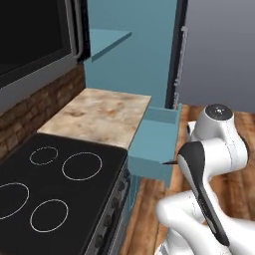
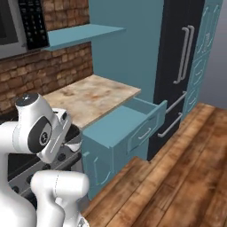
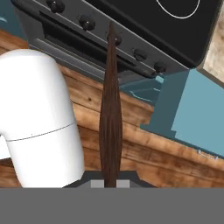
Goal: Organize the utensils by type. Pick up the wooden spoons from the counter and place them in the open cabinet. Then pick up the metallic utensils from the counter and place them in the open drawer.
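In the hand view you see a slim utensil handle of dark brown colour point(image 3: 110, 113) standing straight up from the bottom centre of the frame, where the gripper point(image 3: 110, 183) is closed on its lower end; the two finger tips sit tight against it, one on each side. The handle becomes thicker in the middle and thin again at its top end, which reaches the upper centre of the frame, in front of the dark grey stove front with round black knobs point(image 3: 87, 26). The head of this utensil you cannot see, so I cannot tell you its colour. In the left base view a thin dark point point(image 1: 171, 162) comes out to the left from the white arm, at centre right of the frame, just in front of the near wall of the open teal-blue box drawer point(image 1: 152, 167); it seems to be the tip of the same handle. In the right base view the drawer point(image 2: 133, 119) stands pulled out in the middle of the frame, its plain teal inside is visible, and the held piece is not over it. The beige marbled stone counter with rust-brown patches point(image 1: 99, 117) lies left of the drawer in the left base view, and the flat teal shelf of the wall cabinet point(image 1: 107, 40) hangs above it in the upper part of the frame.
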You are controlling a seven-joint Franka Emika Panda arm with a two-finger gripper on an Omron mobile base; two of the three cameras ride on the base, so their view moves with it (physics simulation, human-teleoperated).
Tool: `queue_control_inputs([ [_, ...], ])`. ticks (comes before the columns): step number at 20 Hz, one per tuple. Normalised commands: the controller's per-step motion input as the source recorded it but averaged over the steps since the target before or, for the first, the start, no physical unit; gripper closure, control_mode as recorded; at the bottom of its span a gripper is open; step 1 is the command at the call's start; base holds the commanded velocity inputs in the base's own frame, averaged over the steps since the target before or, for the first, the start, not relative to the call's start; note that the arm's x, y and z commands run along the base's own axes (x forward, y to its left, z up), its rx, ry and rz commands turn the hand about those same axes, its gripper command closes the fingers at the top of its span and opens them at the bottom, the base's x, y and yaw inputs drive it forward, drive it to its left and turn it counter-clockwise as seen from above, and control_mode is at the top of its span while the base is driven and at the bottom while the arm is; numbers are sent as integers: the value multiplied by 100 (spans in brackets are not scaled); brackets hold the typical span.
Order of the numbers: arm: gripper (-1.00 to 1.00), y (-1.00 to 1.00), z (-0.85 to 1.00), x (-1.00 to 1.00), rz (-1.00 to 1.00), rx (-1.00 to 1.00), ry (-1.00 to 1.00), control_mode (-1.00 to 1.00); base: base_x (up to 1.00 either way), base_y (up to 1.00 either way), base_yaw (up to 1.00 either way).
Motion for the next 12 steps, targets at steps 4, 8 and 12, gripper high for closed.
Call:
queue_control_inputs([
  [4,100,0,0,0,0,0,0,100,53,0,-19],
  [8,100,0,0,0,0,0,0,100,49,0,-24],
  [12,100,0,0,0,0,0,0,100,41,0,-26],
])
